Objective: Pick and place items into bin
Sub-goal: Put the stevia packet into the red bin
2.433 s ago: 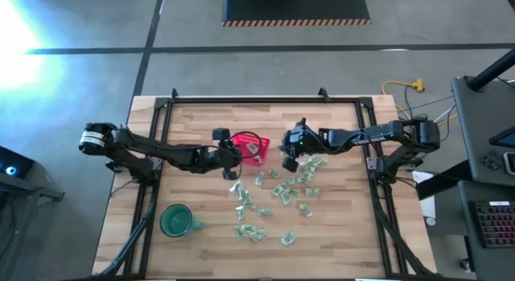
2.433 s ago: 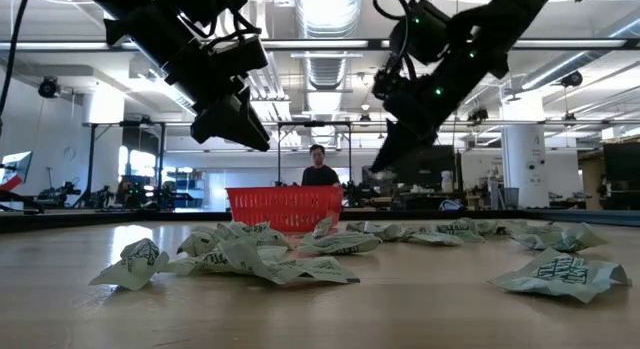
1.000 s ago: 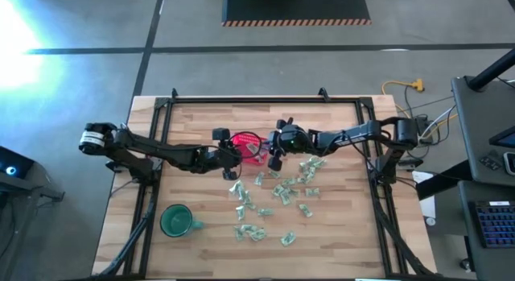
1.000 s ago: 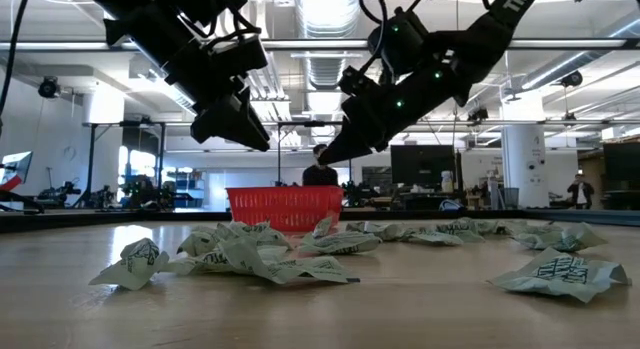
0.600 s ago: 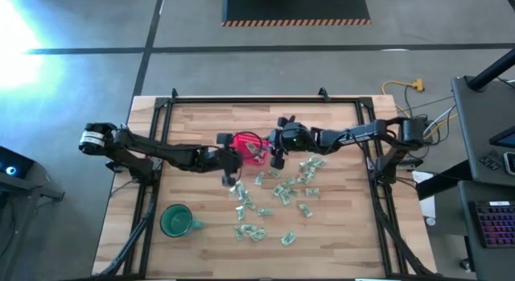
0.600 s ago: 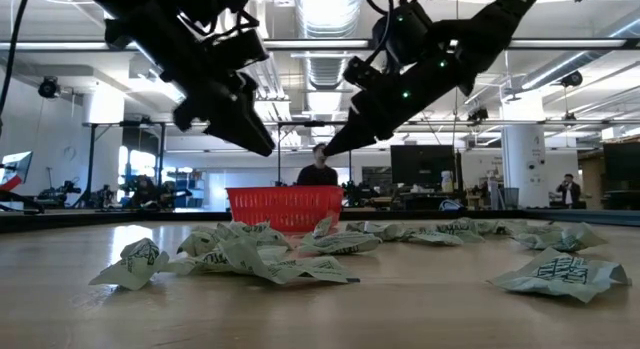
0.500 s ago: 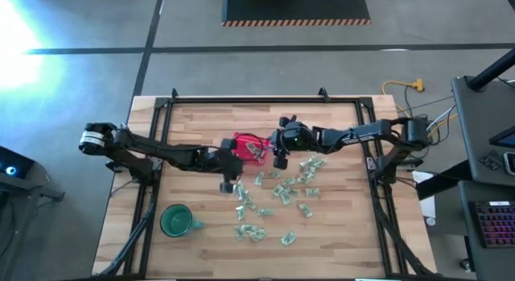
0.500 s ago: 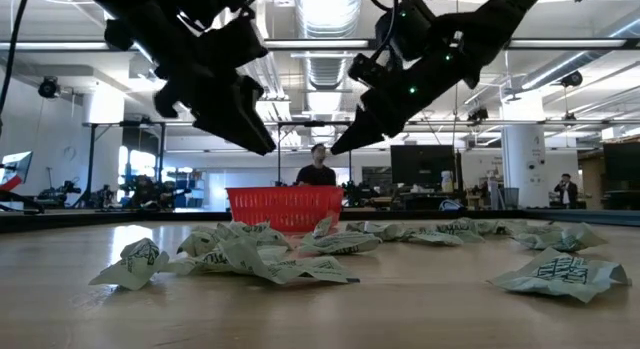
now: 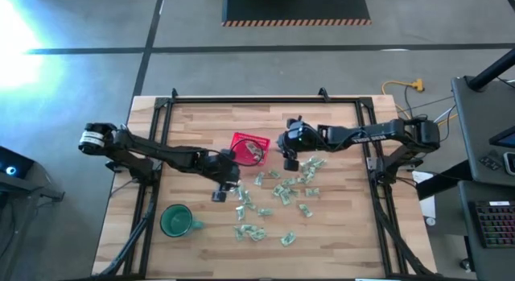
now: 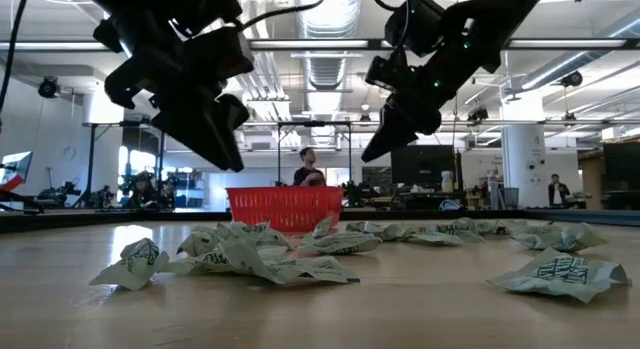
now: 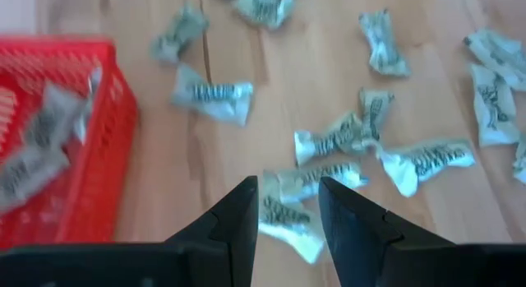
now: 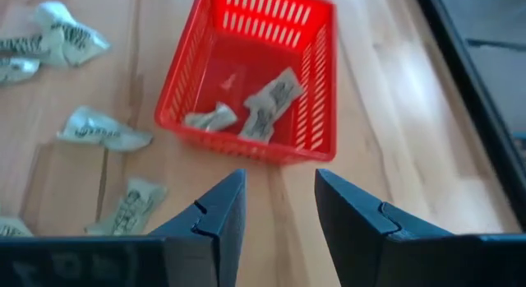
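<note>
Left gripper point(image 11: 286, 206) above items point(image 11: 329, 147); mug point(image 9: 176, 221) apart.

table point(image 9: 338, 233): pale wood planks, smooth | basket point(image 12: 319, 90): glossy red slotted plastic | items point(image 11: 214, 94): crinkled green-white wrappers | fingers point(image 12: 355, 206): matt dark plastic

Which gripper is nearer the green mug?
Left. The left gripper hovers over the table just right of the mug, empty; the right gripper hangs far off, beyond the red basket, over the wrapped pieces.
</note>
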